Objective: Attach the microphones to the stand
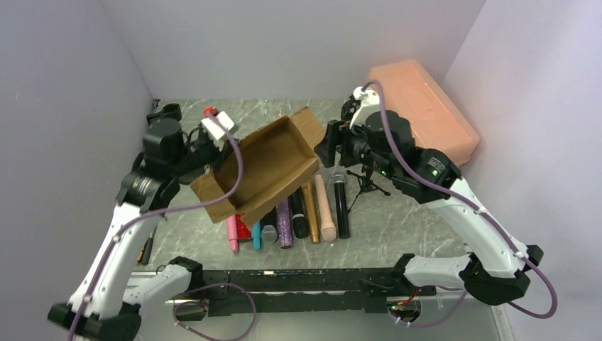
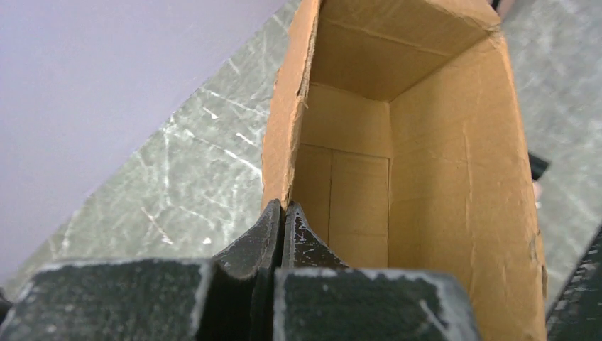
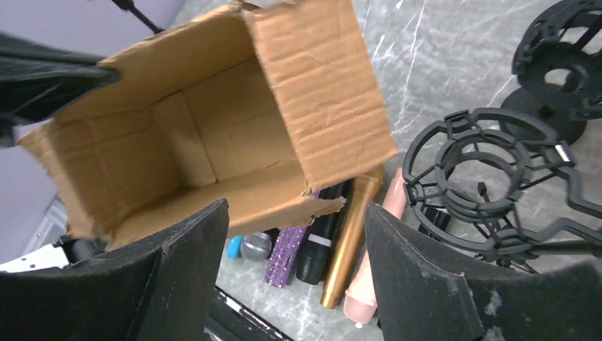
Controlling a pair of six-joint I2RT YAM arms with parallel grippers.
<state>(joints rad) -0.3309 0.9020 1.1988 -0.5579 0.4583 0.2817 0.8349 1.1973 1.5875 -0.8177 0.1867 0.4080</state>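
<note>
Now pinching cardboard box point(image 1: 266, 160) wall tight in left gripper point(image 2: 284, 220) (box tilted); holding right gripper point(image 3: 294, 209) jaws apart, empty, near microphones point(image 1: 312, 213).

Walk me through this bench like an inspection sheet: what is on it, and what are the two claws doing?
Surface: grey marbled table, no spills seen.
Job's things: microphones lie side by side, partly under the box; black stand to their right, its ring empty.
Clutter: empty cardboard box, held tilted.
Grippers: left gripper shut on the box wall; right gripper open, holding nothing.
Cables: purple cables loop along both arms; one crosses the box.
Surroundings: pale walls; peach case at back right.
</note>
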